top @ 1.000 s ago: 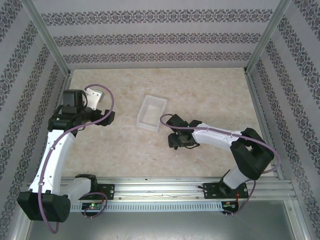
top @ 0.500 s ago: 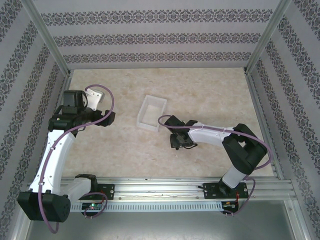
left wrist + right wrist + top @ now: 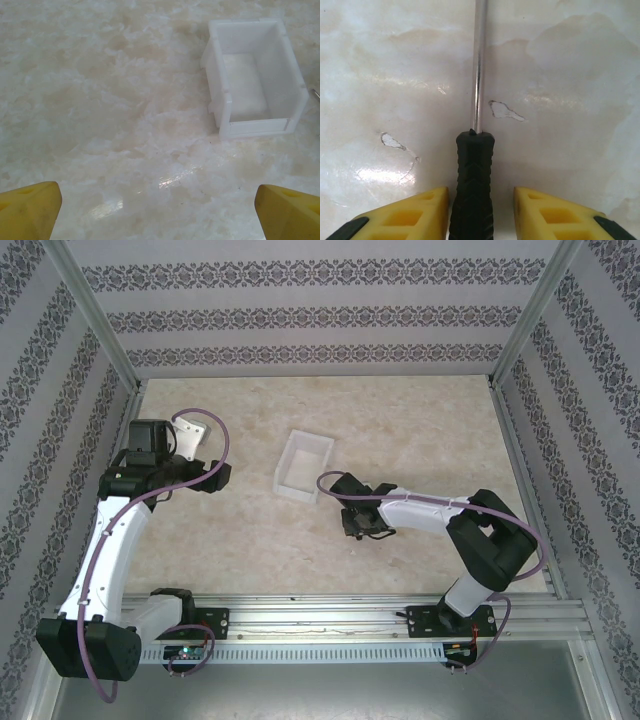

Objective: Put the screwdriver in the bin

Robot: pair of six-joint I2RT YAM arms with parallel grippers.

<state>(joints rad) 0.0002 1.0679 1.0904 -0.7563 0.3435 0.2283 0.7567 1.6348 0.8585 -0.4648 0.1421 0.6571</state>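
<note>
Right hand (image 3: 480, 215) straddles the screwdriver (image 3: 474, 170) at the bottom of the right wrist view. Its yellow fingers (image 3: 410, 215) are set narrowly apart around the black ribbed handle. One finger sits just beside the handle and the other shows a slim gap, so the grip does not look closed. The tool lies flat on the tabletop (image 3: 570, 75), with its thin metal shaft running straight up the frame away from the hand.

The step in hand looks like the grasp itself. The handle should be centred first, so both pads meet it together and it neither rolls nor swivels. After a firm close, a straight lift should bring the tip clear of the tabletop.

In the overhead view the bin (image 3: 305, 466) stands near the hand, up and to the left, and it is empty. Its walls are thin and it probably slides easily. The shaft should line up with the bin's long side and drop inside the walls before release.

At the left of that view, the left hand (image 3: 160, 210) is spread wide over bare tabletop, apart from the bin.
</note>
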